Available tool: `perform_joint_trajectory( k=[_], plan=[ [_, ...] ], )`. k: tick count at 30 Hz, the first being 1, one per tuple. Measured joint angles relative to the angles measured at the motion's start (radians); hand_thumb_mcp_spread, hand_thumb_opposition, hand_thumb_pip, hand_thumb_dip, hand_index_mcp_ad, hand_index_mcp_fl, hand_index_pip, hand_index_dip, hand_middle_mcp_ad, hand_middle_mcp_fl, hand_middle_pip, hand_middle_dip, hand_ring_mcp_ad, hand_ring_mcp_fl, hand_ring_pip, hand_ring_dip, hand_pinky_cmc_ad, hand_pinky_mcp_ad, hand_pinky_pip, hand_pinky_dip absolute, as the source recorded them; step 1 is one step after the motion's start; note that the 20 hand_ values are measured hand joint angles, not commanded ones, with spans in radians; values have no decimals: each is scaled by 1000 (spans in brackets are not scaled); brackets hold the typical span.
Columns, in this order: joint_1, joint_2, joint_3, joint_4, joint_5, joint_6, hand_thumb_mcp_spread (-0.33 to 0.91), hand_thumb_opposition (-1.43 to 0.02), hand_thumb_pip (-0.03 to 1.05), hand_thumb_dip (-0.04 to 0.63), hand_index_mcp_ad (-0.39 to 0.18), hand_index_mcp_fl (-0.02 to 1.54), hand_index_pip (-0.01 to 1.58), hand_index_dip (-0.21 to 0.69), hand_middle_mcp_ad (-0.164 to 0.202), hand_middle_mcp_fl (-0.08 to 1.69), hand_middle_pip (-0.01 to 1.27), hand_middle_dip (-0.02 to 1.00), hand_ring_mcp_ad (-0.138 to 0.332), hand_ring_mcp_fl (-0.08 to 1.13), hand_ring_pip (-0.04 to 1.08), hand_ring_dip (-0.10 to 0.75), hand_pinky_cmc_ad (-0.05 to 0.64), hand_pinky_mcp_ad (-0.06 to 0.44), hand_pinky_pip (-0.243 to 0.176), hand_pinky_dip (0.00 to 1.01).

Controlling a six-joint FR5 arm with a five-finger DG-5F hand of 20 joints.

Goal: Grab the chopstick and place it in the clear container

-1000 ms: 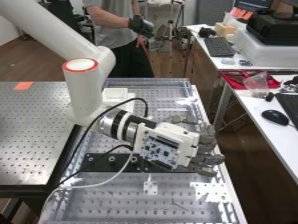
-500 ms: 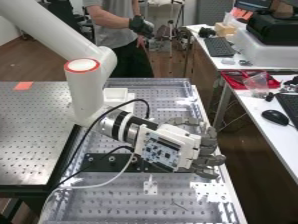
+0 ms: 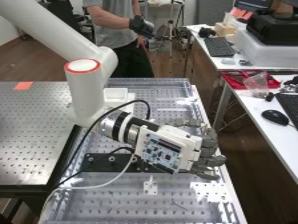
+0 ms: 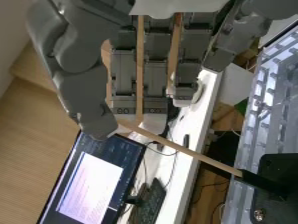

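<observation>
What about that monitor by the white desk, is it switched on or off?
It's on: in the wrist view, the monitor glows brightly inside its dark frame, beside the white desk.

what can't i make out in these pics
- Chopstick: the end at the thumb, wrist view, hidden by the thumb's tip
- Its other end, wrist view: blurs into black, so its tip can't be told
- White tray: left edge, high view, behind the arm
- Arm's base: cut off, high view, upper left

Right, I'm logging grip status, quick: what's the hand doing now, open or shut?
Hand: cannot be told; the chopstick reaches it, but whether it is gripped is unclear.
</observation>
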Motion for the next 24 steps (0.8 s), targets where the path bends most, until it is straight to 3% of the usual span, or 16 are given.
perform_joint_trajectory(
  k=[14,23,24],
  plan=[
    [2,-2,5,-1,4,-2,562,-771,590,244,-108,375,1368,51,-33,473,885,728,23,494,66,529,377,127,12,180],
    [3,2,6,-6,13,-20,557,-799,569,246,-113,433,1363,49,-28,557,885,728,21,545,63,532,370,133,24,180],
    [2,2,8,-9,11,-24,569,-806,569,241,-112,435,1361,49,-28,567,885,728,21,545,59,531,398,136,38,176]
  ],
)
